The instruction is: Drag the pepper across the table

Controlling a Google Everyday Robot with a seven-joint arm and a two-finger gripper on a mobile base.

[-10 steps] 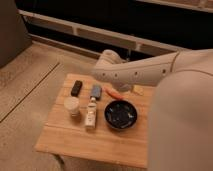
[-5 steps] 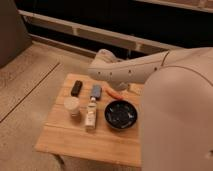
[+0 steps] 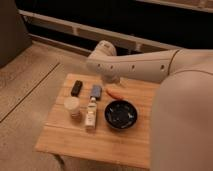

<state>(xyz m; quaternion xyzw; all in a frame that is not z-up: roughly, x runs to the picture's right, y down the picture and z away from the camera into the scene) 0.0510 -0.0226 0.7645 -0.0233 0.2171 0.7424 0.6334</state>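
Observation:
The pepper (image 3: 115, 93) is small, slender and orange-red. It lies on the far half of the light wood table (image 3: 100, 142), between the blue-grey block (image 3: 96, 91) and the black bowl (image 3: 120, 114). My white arm reaches in from the right over the table's far edge. My gripper (image 3: 113, 81) hangs under the arm's end, just above and behind the pepper. The arm hides part of it.
A small black object (image 3: 76, 88) lies at the far left of the table. A white cup (image 3: 72, 106) and a small bottle (image 3: 90, 112) stand left of the bowl. The arm's bulk covers the table's right side. The floor lies to the left, a dark wall behind.
The arm has swung and still fills about as much of the right side of the view. Its end stays over the table's far edge. The pepper and the other objects have not moved.

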